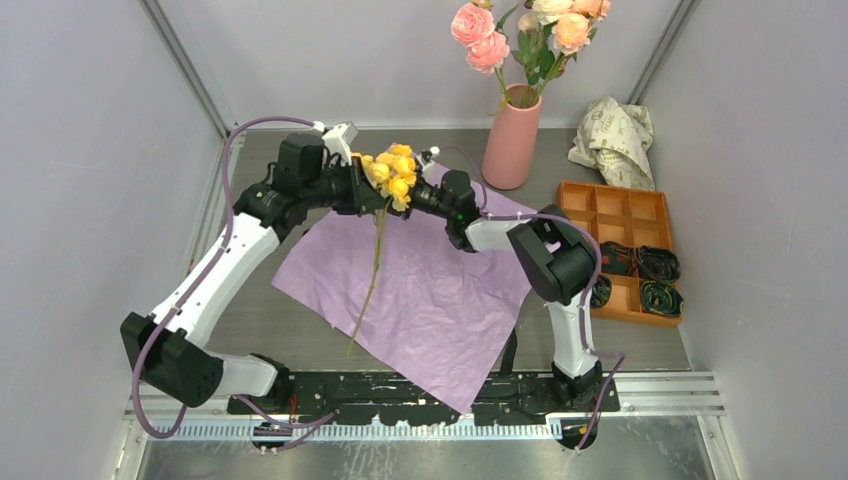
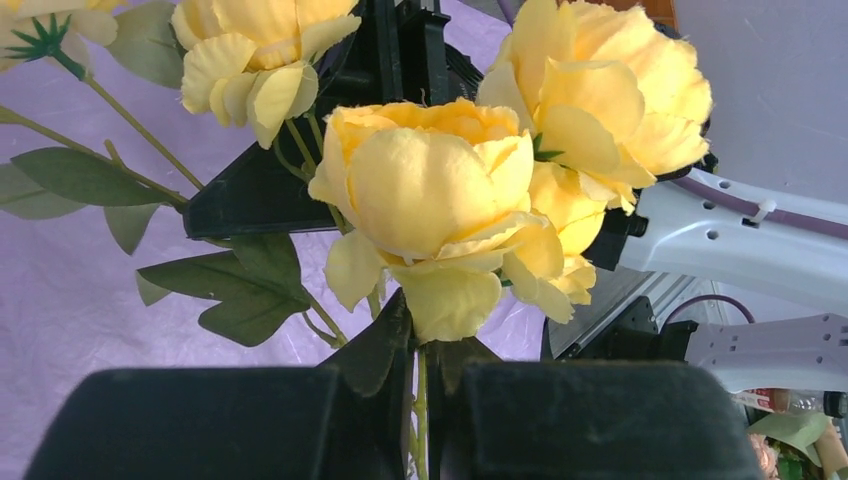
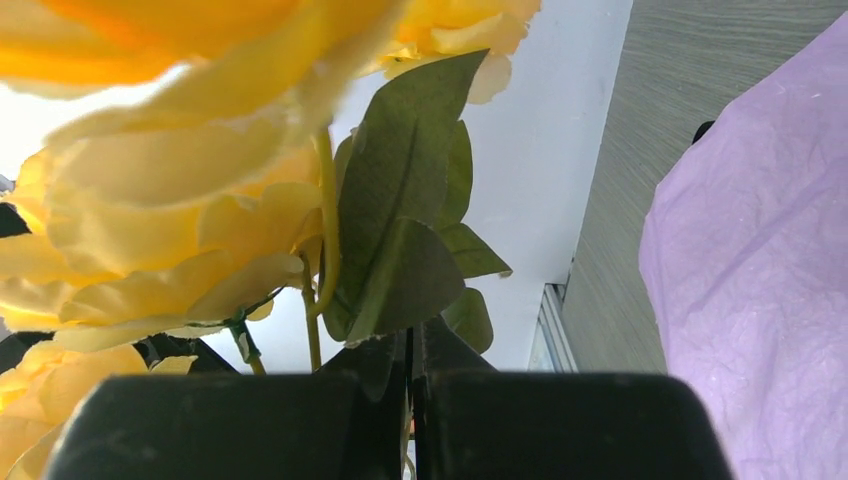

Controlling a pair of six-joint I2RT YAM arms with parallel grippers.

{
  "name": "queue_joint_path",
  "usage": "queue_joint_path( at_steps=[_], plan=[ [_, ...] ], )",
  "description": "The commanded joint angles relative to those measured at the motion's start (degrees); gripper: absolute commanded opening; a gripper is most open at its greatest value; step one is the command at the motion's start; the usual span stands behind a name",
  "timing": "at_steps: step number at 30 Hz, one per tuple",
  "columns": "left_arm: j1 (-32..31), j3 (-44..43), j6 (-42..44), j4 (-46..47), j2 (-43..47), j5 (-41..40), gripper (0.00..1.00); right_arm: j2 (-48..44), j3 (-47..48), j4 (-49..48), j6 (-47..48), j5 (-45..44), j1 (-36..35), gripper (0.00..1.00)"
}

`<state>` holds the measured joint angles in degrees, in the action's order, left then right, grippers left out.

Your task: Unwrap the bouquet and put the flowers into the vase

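A spray of yellow flowers [image 1: 392, 172] hangs over the back of the table, its long green stem [image 1: 368, 285] dangling toward the front. My left gripper [image 1: 366, 186] reaches it from the left and is shut on the stem [image 2: 421, 400] just under the blooms [image 2: 440, 190]. My right gripper [image 1: 410, 192] comes from the right, shut on a thin stem below a leaf [image 3: 400, 250]. The bouquet's lilac paper [image 1: 430, 290] lies spread flat beneath. The salmon-pink vase [image 1: 512, 140] stands at the back right, holding pink and cream flowers [image 1: 530, 30].
Crumpled cream printed paper [image 1: 612, 140] lies at the back right corner. An orange compartment tray [image 1: 620, 250] with dark ribbon coils sits along the right side. Grey walls close in the table on three sides.
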<state>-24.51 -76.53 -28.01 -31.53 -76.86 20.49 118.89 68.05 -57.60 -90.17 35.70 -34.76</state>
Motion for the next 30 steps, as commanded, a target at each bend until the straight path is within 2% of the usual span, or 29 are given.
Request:
queue_joint_path(
  at_steps=[1,10,16,21,26,30],
  plan=[
    [0.25,-0.7,1.16,1.4,4.03,-1.35,0.09,-8.71,0.74,3.78,7.02,1.16,-0.26,0.01],
    [0.25,-4.19,4.33,-5.03,10.14,-5.66,0.32,-22.06,3.34,34.19,31.85,-3.6,-0.34,0.01],
    [0.2,-4.6,5.09,-7.89,12.94,-8.12,0.34,-28.09,6.74,46.6,41.86,-7.48,-0.33,0.01],
    [0.26,-2.17,4.48,-8.28,14.31,-10.29,0.37,-33.89,13.48,58.76,52.26,-12.56,-0.47,0.01],
    [0.3,-0.75,3.73,-9.46,13.58,-11.33,0.37,-39.29,22.02,68.19,62.06,-21.98,-0.48,0.01],
    [0.25,0.19,3.08,-8.92,13.46,-11.35,0.4,-43.32,25.77,71.0,68.51,-30.91,-0.48,0.01]
  ],
)
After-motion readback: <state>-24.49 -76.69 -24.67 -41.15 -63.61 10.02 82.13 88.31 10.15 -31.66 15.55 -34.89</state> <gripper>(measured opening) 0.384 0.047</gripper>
